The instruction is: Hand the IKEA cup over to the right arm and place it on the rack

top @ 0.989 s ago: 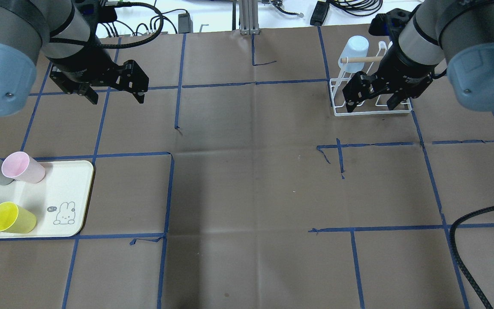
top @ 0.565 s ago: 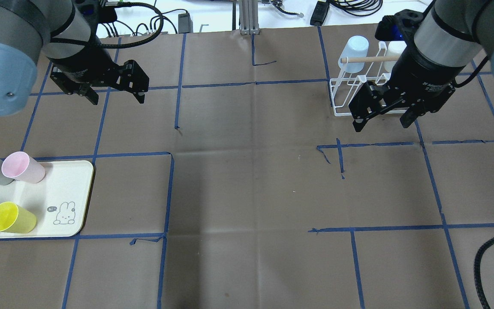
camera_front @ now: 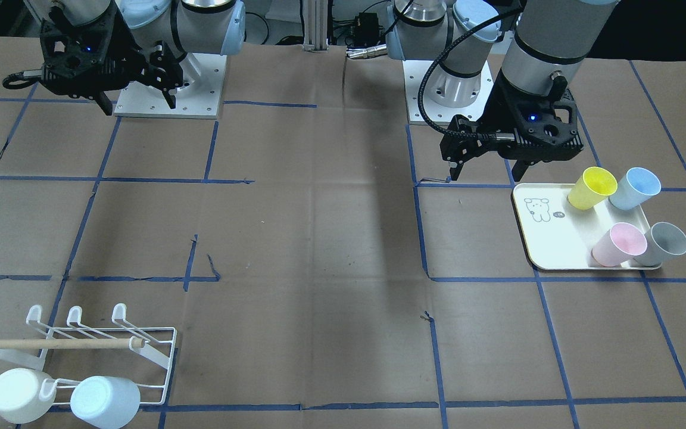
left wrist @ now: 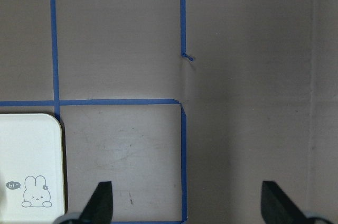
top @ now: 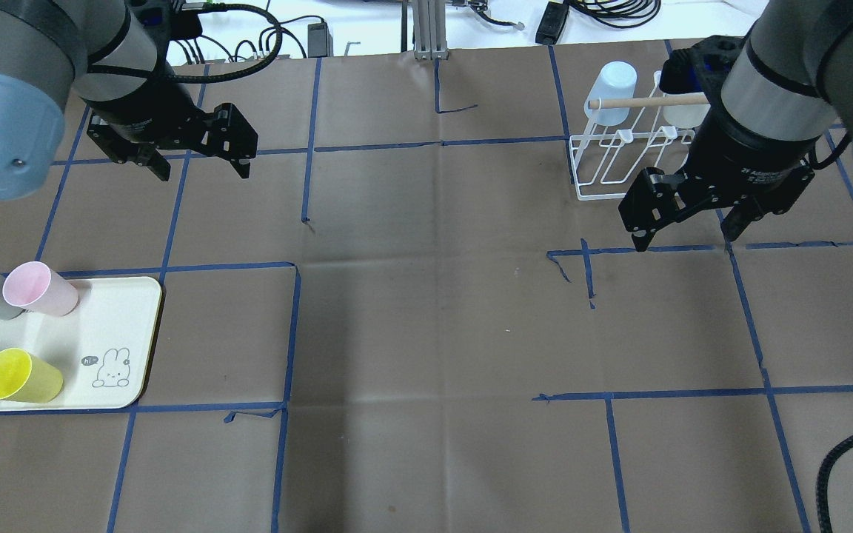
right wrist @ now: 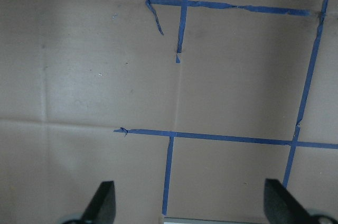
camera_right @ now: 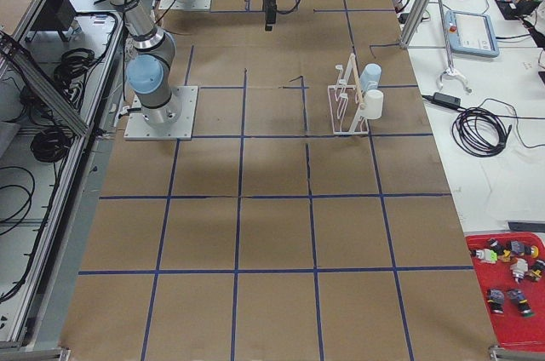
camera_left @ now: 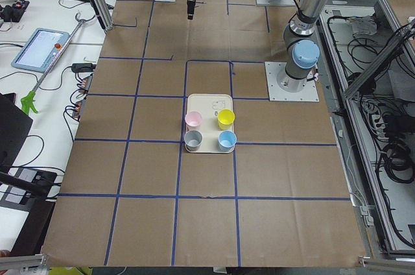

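Rack (top: 603, 198) sits just ahead of the right gripper (top: 684, 238), slightly to its left — a white cup (camera_front: 18, 394) and a pale blue cup (camera_front: 105, 402) hang on it. That gripper's jaws are spread, empty. The left gripper (top: 203, 173), likewise spread and empty, hovers to the right of the tray (top: 78, 333) bearing a yellow cup (top: 19, 376) and three others.

Cream bunny tray (top: 112, 314) on blue-taped brown paper (top: 426, 311); perhaps a tablet (camera_left: 40, 48) alongside.
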Motion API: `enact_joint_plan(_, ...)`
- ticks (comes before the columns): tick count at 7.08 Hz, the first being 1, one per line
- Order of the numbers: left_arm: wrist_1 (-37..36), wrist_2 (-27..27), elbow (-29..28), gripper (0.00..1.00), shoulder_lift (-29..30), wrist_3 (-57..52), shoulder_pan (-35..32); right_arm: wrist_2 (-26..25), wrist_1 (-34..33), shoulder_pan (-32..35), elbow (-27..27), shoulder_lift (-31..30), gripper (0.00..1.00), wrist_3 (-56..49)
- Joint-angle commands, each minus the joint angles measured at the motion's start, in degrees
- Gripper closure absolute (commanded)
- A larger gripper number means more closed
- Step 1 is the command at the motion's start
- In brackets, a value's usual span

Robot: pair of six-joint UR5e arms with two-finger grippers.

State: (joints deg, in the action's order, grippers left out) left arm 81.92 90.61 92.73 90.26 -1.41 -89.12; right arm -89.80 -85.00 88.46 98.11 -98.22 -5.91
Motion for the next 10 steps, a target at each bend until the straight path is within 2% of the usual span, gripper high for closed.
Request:
enact_joint_plan(1,0.00,0.00,0.00,0.01,0.00,0.00,0.00,-0.46,-2.46,2.66,0.77,1.62,0.00,2.13)
enact_joint_plan(10,0.00,0.09,-0.09,0.01,0.09,0.00,0.00,-0.11,-2.45,3.73,0.77,1.98,0.00,2.22)
